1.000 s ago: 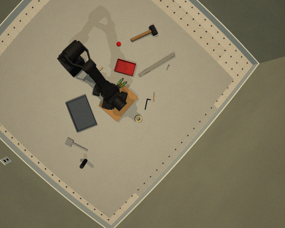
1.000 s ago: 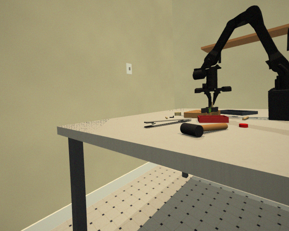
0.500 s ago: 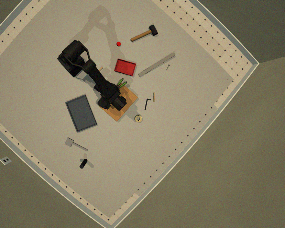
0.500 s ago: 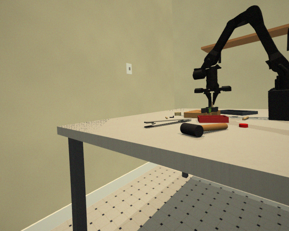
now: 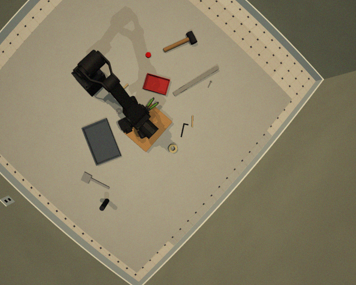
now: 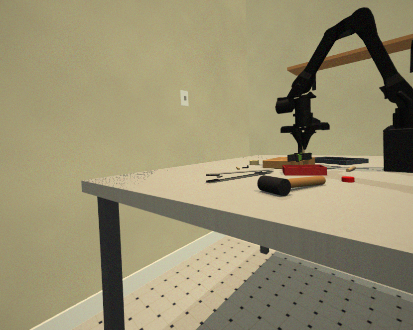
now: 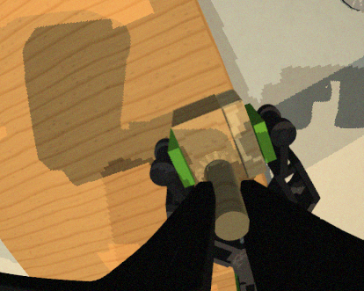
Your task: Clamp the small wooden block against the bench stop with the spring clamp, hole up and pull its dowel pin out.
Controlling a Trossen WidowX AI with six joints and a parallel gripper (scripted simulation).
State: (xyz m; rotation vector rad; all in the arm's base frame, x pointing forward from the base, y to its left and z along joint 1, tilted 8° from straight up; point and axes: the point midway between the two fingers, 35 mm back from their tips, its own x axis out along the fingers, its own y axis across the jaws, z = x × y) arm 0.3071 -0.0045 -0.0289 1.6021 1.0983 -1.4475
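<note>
The small wooden block (image 7: 192, 140) lies on the wooden board (image 7: 67, 217) (image 5: 146, 145) (image 6: 272, 164), side by side with the bench stop (image 7: 242, 131). A thin seam shows between them. The spring clamp's green pads (image 7: 181, 168) (image 7: 265, 143) press on the outer sides of block and stop; its green handles (image 5: 150, 102) stick out past the board's edge. My gripper (image 7: 225, 193) (image 6: 302, 148) points down above the block, shut on the dowel pin (image 7: 230, 206). The pin's lower end meets the block's top face; how deep it sits is hidden. The arm hides the block in the top view.
A red tray (image 5: 156, 84) (image 6: 304, 170) stands near the clamp handles, and a dark tray (image 5: 101, 142) on the board's other side. A tape roll (image 5: 172, 148), hex key (image 5: 182, 130) and loose dowel (image 5: 192, 121) lie beyond the board. A mallet (image 5: 178, 44) and grey bar (image 5: 195, 80) lie farther off.
</note>
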